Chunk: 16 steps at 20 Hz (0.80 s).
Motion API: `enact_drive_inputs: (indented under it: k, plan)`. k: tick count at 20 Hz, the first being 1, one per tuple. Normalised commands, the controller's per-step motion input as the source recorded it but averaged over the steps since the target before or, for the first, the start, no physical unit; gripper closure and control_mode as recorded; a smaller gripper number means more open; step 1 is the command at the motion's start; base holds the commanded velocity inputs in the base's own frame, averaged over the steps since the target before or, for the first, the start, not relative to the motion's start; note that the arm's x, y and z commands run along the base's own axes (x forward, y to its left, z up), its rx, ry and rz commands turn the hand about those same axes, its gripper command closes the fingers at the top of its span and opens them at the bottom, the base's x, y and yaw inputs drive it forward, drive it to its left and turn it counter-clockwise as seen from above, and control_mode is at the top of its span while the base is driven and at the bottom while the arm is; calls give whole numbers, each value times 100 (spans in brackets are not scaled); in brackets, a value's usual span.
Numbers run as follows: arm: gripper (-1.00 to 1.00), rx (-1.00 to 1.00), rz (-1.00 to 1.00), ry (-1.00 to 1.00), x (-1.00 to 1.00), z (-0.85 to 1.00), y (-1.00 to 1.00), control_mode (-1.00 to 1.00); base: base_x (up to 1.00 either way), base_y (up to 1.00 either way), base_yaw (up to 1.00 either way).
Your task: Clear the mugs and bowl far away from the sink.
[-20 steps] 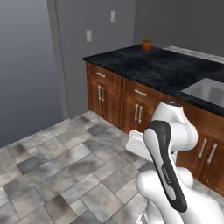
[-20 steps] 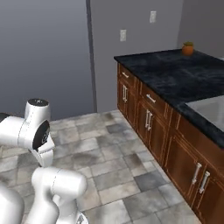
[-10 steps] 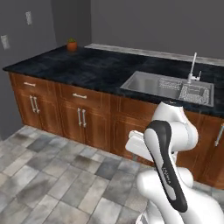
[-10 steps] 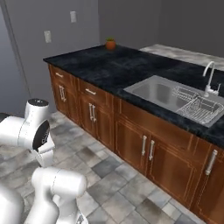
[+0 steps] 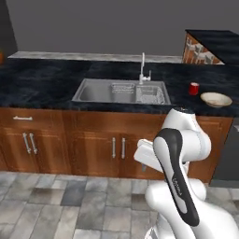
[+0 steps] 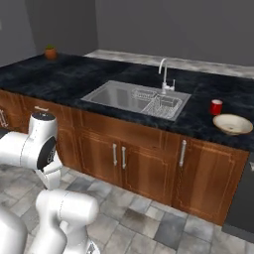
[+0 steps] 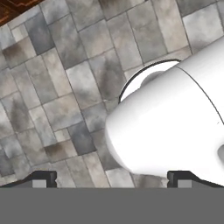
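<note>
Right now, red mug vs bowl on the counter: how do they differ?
The red mug is narrow, upright and plain red; the bowl is much wider, shallow and cream with a tan rim. The mug stands nearer the sink; the bowl sits farther right and closer to the counter's front edge. Both rest on the dark counter.

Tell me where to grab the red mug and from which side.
Grip the red mug across its round wall from above: it stands upright, no handle shows, and the bowl sits close on its front right, leaving less room there.
</note>
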Motion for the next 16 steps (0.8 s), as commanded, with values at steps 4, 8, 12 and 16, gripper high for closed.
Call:
enact_drive_inputs:
  k: [4,8,12,16]
  plan:
    - [-100,0,0,0,0,0,0,100,0,-17,-47]
    - [-100,0,0,0,0,0,0,100,0,-24,-28]
    - [-100,0,0,0,0,0,0,100,7,-26,-11]
    - [-100,0,0,0,0,0,0,100,10,-31,-1]
